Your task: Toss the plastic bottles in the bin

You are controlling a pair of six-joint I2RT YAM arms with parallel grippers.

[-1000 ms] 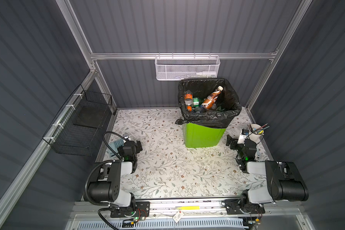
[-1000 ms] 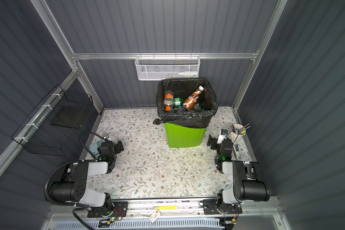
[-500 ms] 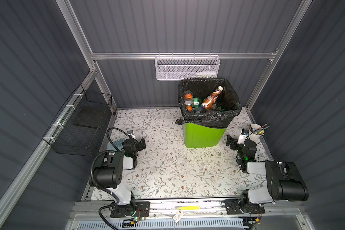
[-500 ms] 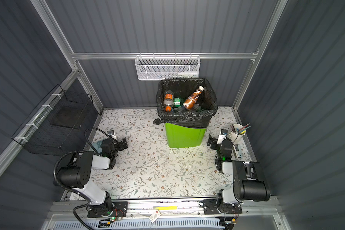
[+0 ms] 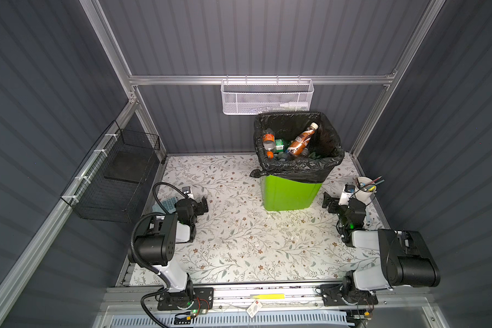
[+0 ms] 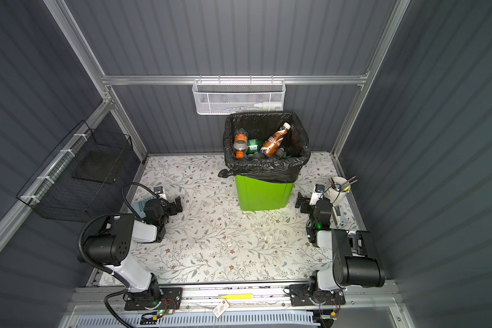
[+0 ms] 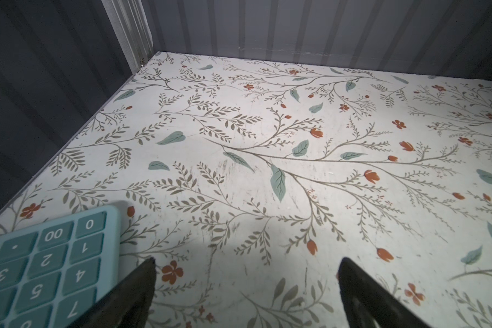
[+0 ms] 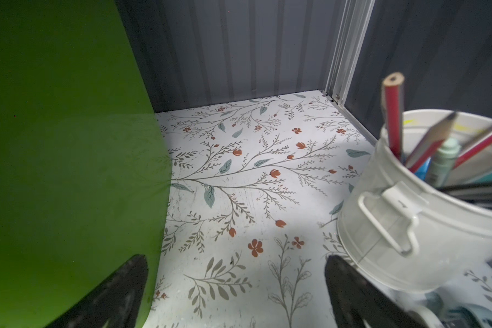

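The bin (image 5: 290,193) is smooth, glossy green plastic, lined with a thin, crinkled, shiny black plastic bag (image 5: 296,167). The bottles (image 5: 298,140) in it are clear and brown plastic with glossy labels. The counter (image 5: 239,241) has a matt floral-printed covering, lightly scuffed. The far mesh basket (image 5: 264,99) is white-painted metal and the left basket (image 5: 117,181) is black wire. The white cup (image 8: 409,227) looks like painted metal. The calculator (image 7: 49,255) is matt teal plastic.

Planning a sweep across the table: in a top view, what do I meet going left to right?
Black wire basket, teal calculator, left gripper, bright-green plastic bin with black bag, right gripper, white cup of pencils.
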